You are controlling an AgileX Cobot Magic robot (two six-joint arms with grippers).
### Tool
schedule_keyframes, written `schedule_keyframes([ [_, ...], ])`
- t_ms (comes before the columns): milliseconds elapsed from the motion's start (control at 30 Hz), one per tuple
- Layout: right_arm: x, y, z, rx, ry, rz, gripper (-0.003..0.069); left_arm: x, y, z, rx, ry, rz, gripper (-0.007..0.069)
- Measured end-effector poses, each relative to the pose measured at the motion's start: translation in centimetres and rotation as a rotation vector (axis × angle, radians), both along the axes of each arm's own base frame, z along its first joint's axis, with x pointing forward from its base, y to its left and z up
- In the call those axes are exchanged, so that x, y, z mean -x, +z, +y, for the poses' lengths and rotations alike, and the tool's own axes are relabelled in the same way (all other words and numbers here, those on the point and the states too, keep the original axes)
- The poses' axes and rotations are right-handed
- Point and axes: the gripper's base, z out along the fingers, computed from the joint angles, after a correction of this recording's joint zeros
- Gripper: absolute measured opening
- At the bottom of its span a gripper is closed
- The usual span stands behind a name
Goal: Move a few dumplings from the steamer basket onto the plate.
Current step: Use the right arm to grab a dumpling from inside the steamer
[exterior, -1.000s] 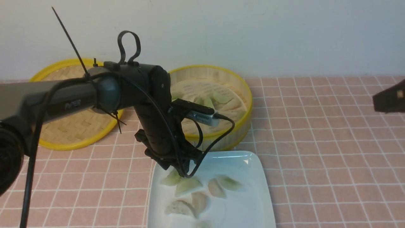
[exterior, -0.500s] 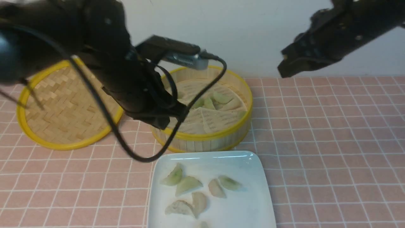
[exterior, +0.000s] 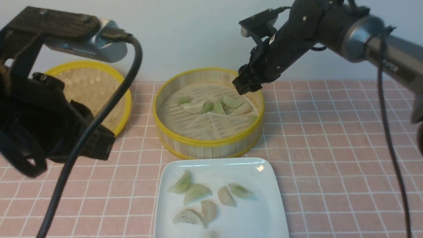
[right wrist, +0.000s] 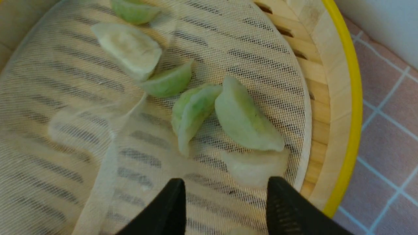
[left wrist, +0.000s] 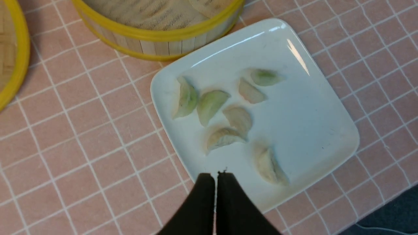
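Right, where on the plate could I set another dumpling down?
Bare: the stretch of plate between the green dumpling and the rim on the robot's right. The strip along the rim nearest the steamer basket is bare too, but narrow. Crowded: the plate's left half, where two green dumplings sit close together.

Your left arm (exterior: 39, 99) looms large and close at the left of the front view, its left gripper (left wrist: 216, 179) shut, fingertips together. Your right arm (exterior: 363, 36) reaches in from the upper right, slanting down toward the middle of the view, with its right gripper (right wrist: 225, 186) angled downward, fingers parted and nothing held between them.
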Motion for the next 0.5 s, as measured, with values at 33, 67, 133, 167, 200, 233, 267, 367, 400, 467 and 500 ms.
schedule_keyframes([
  [33, -0.5, -0.9, 0.2, 0.003, 0.000, 0.004, 0.0353, 0.3, 0.0, 0.1, 0.002, 0.001, 0.000, -0.0006],
  [67, -1.0, -1.9, 0.4, 0.005, 0.001, 0.005, 0.0377, 0.7, -0.1, 0.3, 0.001, 0.001, 0.000, -0.0006],
  [133, -1.6, -3.4, 0.6, 0.014, 0.003, 0.010, 0.0402, 0.9, -0.4, 0.4, -0.003, 0.000, 0.008, -0.0006],
  [167, -1.8, -4.1, 0.7, 0.016, 0.001, 0.011, 0.0409, 1.0, -0.7, 0.5, -0.007, 0.000, 0.017, -0.0006],
  [200, -2.0, -4.7, 0.7, 0.018, 0.000, 0.014, 0.0413, 1.0, -0.9, 0.5, -0.010, 0.001, 0.025, -0.0006],
  [233, -2.1, -5.2, 0.8, 0.020, 0.001, 0.013, 0.0416, 1.0, -1.2, 0.5, -0.014, 0.001, 0.033, -0.0006],
  [267, -2.2, -5.7, 0.8, 0.025, 0.002, 0.015, 0.0417, 1.0, -1.4, 0.5, -0.018, 0.001, 0.041, -0.0006],
  [367, -2.4, -6.0, 0.8, 0.037, 0.005, 0.000, 0.0419, 1.1, -1.8, 0.5, -0.024, 0.000, 0.054, -0.0006],
  [400, -2.4, -6.1, 0.8, 0.048, 0.010, -0.005, 0.0419, 1.1, -1.8, 0.5, -0.024, 0.000, 0.055, -0.0006],
  [467, -2.4, -6.1, 1.0, 0.076, 0.022, -0.017, 0.0419, 1.1, -1.8, 0.5, -0.024, 0.000, 0.055, -0.0006],
  [500, -2.4, -6.2, 1.0, 0.089, 0.027, -0.023, 0.0419, 1.1, -1.8, 0.5, -0.024, 0.000, 0.055, -0.0006],
])
